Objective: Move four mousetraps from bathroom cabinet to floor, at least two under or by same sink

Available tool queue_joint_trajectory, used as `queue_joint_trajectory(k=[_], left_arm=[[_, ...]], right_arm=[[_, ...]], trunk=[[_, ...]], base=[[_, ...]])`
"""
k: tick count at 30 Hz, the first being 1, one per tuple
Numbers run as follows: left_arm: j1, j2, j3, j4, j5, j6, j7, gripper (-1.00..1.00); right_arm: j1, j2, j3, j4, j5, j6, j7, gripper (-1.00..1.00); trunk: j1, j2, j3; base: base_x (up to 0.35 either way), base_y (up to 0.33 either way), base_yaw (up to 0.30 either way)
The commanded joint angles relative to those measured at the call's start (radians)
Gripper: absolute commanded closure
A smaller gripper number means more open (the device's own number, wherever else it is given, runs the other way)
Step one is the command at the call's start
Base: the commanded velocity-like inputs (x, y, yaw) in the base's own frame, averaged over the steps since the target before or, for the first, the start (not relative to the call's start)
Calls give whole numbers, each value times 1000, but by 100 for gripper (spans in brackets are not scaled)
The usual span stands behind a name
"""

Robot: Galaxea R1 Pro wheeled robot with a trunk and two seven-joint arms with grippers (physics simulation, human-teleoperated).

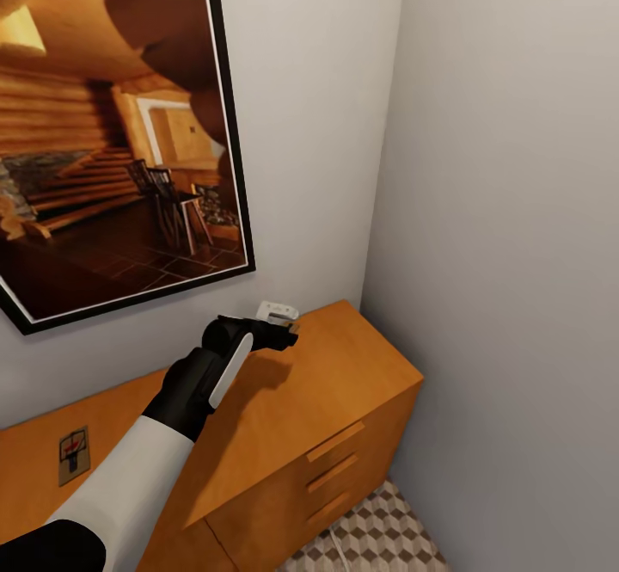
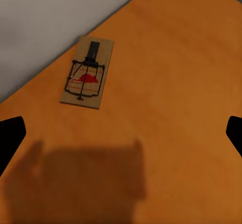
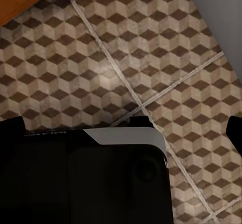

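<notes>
Mousetrap: flat brown board, dark wire, red spot, lying on cabinet top. Left gripper fingers spread; right gripper likewise.

The head view looks forward and down from high up into a room corner, over the cabinet, with a framed picture on the far wall and a strip of bathroom floor at the near right. The left wrist view looks down from close above the cabinet's top, which it shares with the head view. The right wrist view faces straight down, close over the bathroom floor, which the head view also shows.
</notes>
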Motion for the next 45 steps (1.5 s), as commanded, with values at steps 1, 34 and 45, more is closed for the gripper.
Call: queue_joint_trajectory(k=[1, 34, 45], left_arm=[[-1, 0, 0, -1, 5, 4, 3, -100], [-1, 0, 0, -6, 3, -40, 4, -100], [-1, 2, 0, 4, 3, -110, 5, -100]], right_arm=[[-1, 0, 9, 0, -7, -3, -4, -100], [-1, 0, 9, 0, -7, -3, -4, -100], [-1, 0, 9, 0, -7, -3, -3, -100]], trunk=[[0, -2, -3], [0, -2, -27], [0, -2, -31]], base=[[0, 0, 0], [0, 0, 0], [0, 0, 0]])
